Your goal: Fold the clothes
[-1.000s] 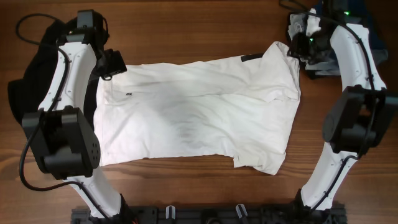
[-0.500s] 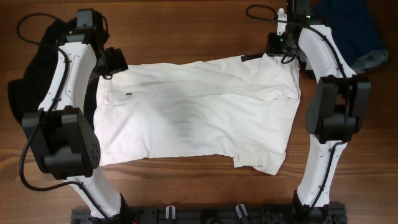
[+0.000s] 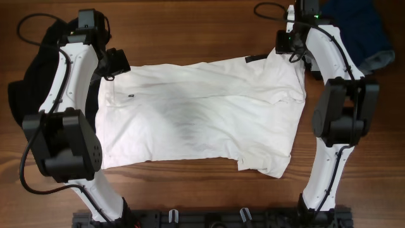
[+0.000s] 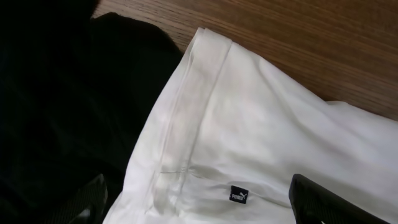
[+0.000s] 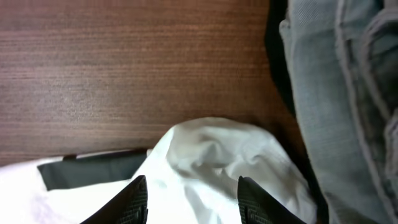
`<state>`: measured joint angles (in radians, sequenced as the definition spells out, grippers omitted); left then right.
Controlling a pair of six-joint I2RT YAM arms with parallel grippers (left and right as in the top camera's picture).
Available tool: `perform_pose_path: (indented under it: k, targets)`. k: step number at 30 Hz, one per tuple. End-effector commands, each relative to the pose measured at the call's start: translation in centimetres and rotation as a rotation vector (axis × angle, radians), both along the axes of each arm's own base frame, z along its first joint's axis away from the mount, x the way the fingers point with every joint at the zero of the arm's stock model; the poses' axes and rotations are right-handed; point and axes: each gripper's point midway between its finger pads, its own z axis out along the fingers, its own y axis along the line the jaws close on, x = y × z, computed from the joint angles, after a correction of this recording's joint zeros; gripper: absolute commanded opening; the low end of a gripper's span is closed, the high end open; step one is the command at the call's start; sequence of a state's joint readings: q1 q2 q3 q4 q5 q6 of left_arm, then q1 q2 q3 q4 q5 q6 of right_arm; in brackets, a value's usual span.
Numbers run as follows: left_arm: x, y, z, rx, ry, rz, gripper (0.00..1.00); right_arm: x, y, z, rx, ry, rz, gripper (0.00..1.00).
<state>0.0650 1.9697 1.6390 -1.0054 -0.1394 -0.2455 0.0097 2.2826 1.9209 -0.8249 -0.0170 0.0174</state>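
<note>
The large white soft fabric garment [image 3: 202, 117] lies spread on the brown wooden counter [image 3: 202, 31], with its long axis running left to right across the frame. The left fingers [image 4: 323, 202], wide open, straddle its upper-left hem. The right fingers [image 5: 132, 202], apart and visibly pinching nothing, hover over its bunched upper-right corner.

I'm seeing my left tool [image 4: 204, 204] hovering, fingers spread wide, over the white garment's [image 4: 267, 124] hemmed corner, lying against the black garment [image 4: 62, 112].
</note>
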Motion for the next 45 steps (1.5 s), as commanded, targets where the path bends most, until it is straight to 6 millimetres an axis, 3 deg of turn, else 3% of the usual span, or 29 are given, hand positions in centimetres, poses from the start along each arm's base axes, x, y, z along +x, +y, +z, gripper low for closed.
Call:
perform_pose_path:
  k: [1,7,11,15,21,26,32,36,45]
  targets:
    - [-0.2,-0.1,0.0,-0.013,0.001,0.002,0.95,0.8,-0.5,1.9,-0.02,-0.06,-0.017,0.46]
    - [-0.2,-0.1,-0.1,-0.016,0.004,0.001,0.96,1.1,-0.2,1.0,-0.003,-0.059,-0.013,0.43]
    - [-0.3,-0.1,-0.1,-0.016,0.009,0.002,0.97,0.8,0.0,0.3,0.012,-0.035,-0.017,0.25]
    - [-0.3,-0.1,-0.1,-0.016,0.008,0.002,0.98,0.6,-0.3,0.2,0.012,-0.027,-0.023,0.17]
    - [-0.3,-0.1,-0.1,-0.016,0.008,0.002,0.98,0.0,-1.1,-0.2,0.01,0.004,-0.03,0.2]
    - [-0.3,-0.1,-0.1,-0.016,0.009,0.002,0.98,-0.3,-0.9,-0.4,0.004,0.013,0.004,0.42]
    - [-0.3,-0.1,-0.1,-0.016,0.008,0.002,0.98,-0.3,-0.3,-0.9,0.033,0.022,0.032,0.43]
    - [-0.3,-0.1,-0.1,-0.016,0.008,0.002,0.99,-0.6,0.0,-2.2,0.051,0.046,0.043,0.41]
    - [-0.3,-0.1,-0.1,-0.016,0.008,0.002,0.99,-0.4,0.0,-2.3,0.05,0.04,0.041,0.2]
